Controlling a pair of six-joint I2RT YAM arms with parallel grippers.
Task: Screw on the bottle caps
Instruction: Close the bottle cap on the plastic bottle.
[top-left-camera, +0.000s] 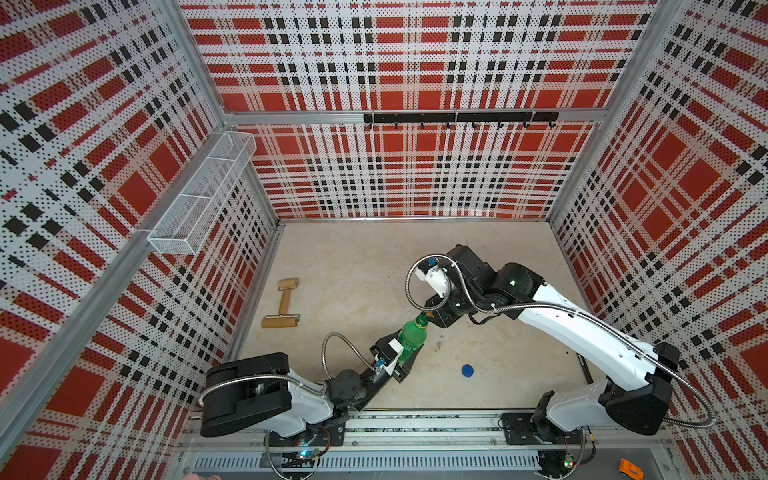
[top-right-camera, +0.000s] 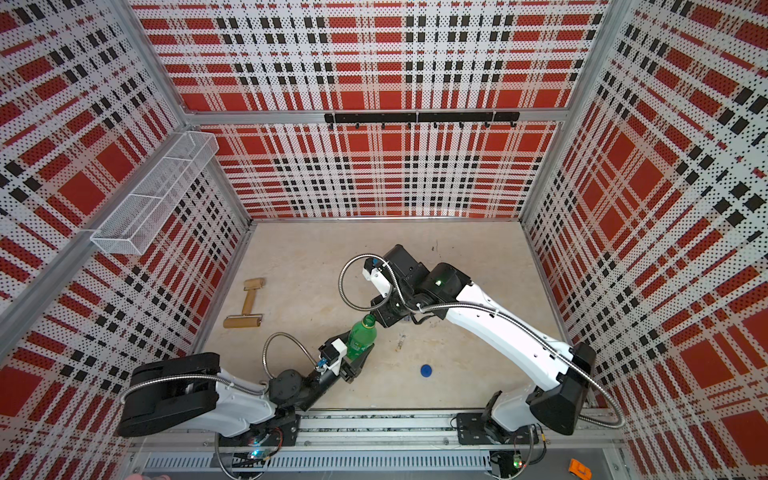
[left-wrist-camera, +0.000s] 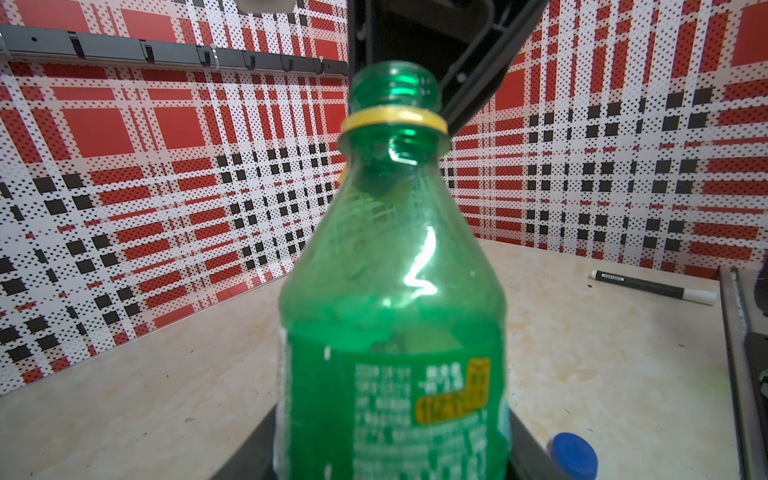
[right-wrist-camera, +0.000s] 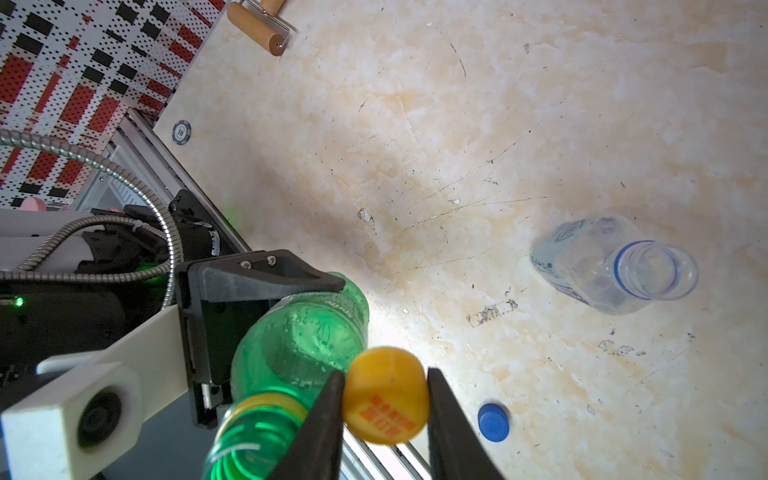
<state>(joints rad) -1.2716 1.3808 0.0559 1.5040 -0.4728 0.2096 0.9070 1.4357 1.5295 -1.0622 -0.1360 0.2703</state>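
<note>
Nothing screwed on yet. L pincer (top-left-camera: 405, 353) grips green bottle (left-wrist-camera: 395, 291) by its body, tilted, over front-mid tabletop (top-left-camera: 353, 257); neck bare, only a yellow ring (left-wrist-camera: 395, 118) on it. R pincer (right-wrist-camera: 386, 415) pinches yellow cap (right-wrist-camera: 384, 390) just beside the neck, not on the threads. Left to do: seat + twist it, then blue cap (right-wrist-camera: 493, 422), loose on tabletop, for clear bottle (right-wrist-camera: 611, 266), uncapped nearby. Writing: chip (right-wrist-camera: 181, 132) reads "10"; green label & cap's orange print too blurred to read.
</note>
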